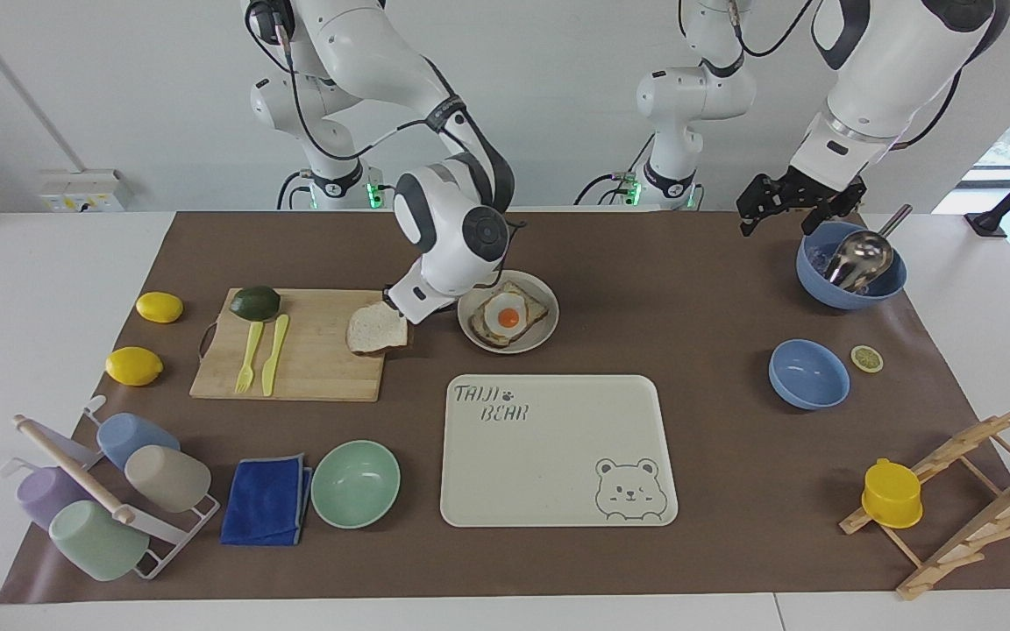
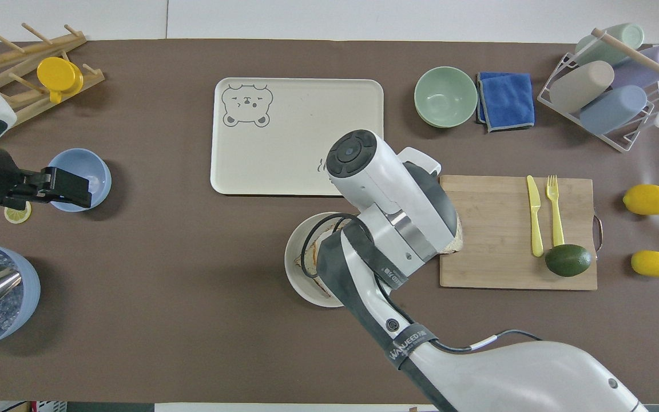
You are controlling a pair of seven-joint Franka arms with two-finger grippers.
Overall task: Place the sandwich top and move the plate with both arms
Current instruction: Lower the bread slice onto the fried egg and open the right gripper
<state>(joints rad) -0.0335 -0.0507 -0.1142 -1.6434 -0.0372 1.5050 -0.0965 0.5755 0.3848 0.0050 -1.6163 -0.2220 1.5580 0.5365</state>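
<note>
Sandwich top (image 1: 377, 329) tilted over cutting board (image 1: 295, 346) in right pincer (image 1: 396, 302) grip, plate (image 1: 538, 337) beside, left pincer (image 1: 755, 206) open, waiting.

- Table (image 1: 58, 289): white top, brown mat (image 1: 672, 289) over most of it.
- On mat: wooden cutting board (image 1: 303, 364), plate (image 1: 544, 329), cream bear-printed tray (image 1: 549, 464), mint green bowl (image 1: 355, 483), folded blue cloth (image 1: 266, 499), cup rack (image 1: 163, 535).
- Also: two lemons (image 1: 160, 307) (image 1: 133, 365), two blue bowls (image 1: 807, 374) (image 1: 847, 289), lemon slice (image 1: 866, 358), wooden drying rack (image 1: 970, 499).
</note>
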